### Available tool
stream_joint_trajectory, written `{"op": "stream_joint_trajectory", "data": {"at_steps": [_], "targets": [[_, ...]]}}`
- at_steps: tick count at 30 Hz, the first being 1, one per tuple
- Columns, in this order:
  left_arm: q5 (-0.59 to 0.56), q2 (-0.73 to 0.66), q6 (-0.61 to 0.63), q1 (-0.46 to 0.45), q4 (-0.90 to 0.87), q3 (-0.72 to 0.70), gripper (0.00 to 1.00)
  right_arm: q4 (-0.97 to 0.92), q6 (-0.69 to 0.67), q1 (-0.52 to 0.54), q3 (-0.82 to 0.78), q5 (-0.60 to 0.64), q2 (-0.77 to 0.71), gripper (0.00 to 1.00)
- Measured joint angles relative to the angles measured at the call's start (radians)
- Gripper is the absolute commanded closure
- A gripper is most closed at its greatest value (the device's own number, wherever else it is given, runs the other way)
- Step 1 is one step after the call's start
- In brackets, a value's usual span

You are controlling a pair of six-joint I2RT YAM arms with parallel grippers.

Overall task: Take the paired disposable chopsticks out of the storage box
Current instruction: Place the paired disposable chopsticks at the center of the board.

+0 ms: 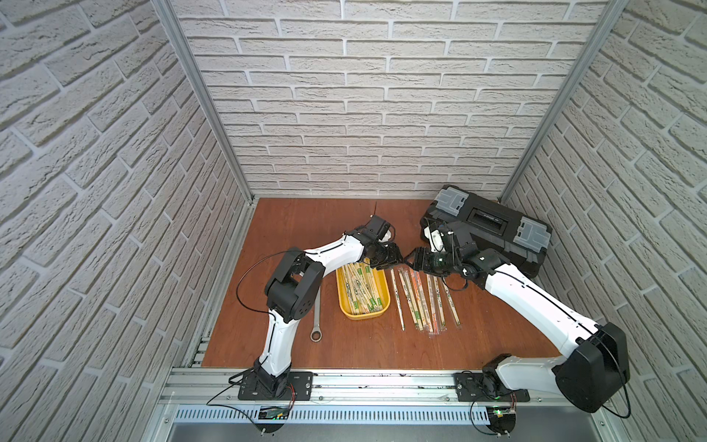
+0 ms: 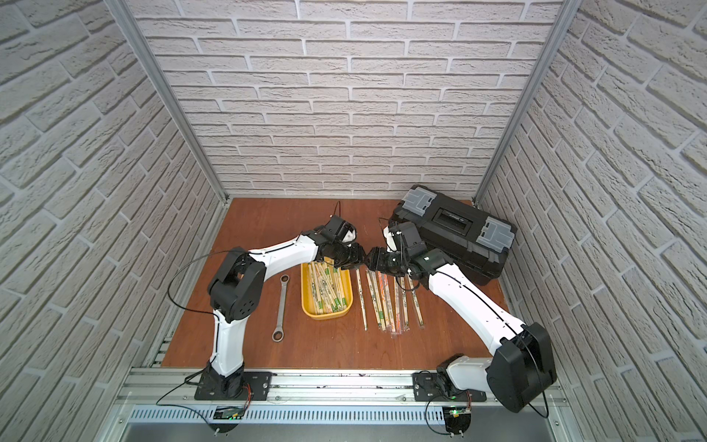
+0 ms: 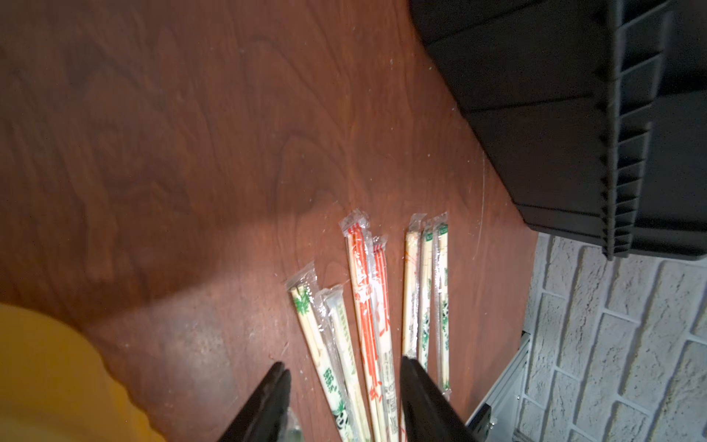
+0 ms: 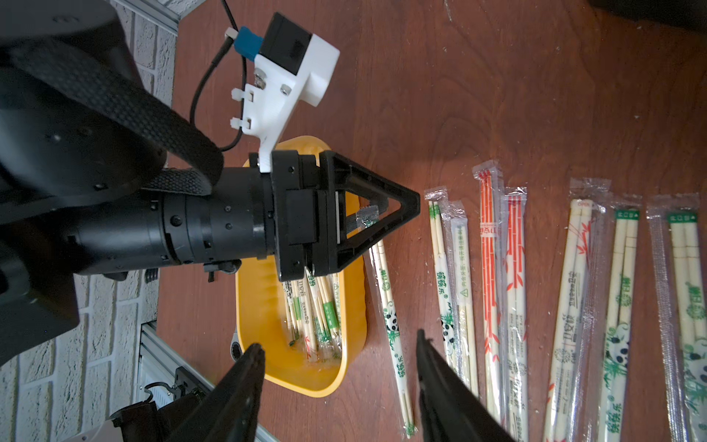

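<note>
Brown wood-grain bench, enclosed by white brick-pattern walls. The paired disposable chopsticks lie heaped in the yellow storage box, and further sleeved pairs lie in a row on the bench beside it. My left claw is spread at the box's far corner. One pair's sleeve end shows at its fingers, though I cannot tell whether they touch. My right claw is spread and empty, near the left. I judge the pairs light, stiff and thin, with slippery sleeves, best pinched across the width near one end.
</note>
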Motion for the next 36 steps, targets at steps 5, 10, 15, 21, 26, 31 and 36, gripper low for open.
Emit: {"op": "stream_joint_trajectory", "data": {"at_steps": [5,10,15,21,26,31,36], "targets": [[-0.015,-0.010,0.021,0.000,-0.004,0.005,0.32,-0.014,0.000,0.000,0.000,0.000,-0.011,0.37],[-0.048,-0.057,0.042,0.007,-0.010,0.003,0.02,-0.018,0.000,0.000,0.000,0.000,-0.020,0.37],[-0.067,-0.110,0.060,0.023,-0.011,-0.001,0.02,-0.022,0.000,0.000,0.000,0.000,-0.020,0.37],[-0.130,-0.102,0.161,0.010,-0.148,0.074,0.02,-0.022,0.000,0.000,0.000,0.000,-0.019,0.37],[-0.288,-0.056,0.269,-0.063,-0.316,0.244,0.02,-0.022,-0.002,0.000,-0.001,0.005,-0.010,0.38],[-0.374,-0.045,0.314,-0.105,-0.378,0.280,0.02,-0.037,-0.016,0.000,-0.036,0.009,-0.005,0.40],[-0.314,-0.047,0.273,-0.085,-0.325,0.190,0.02,0.060,-0.005,0.000,-0.160,0.010,-0.005,0.46]]}}
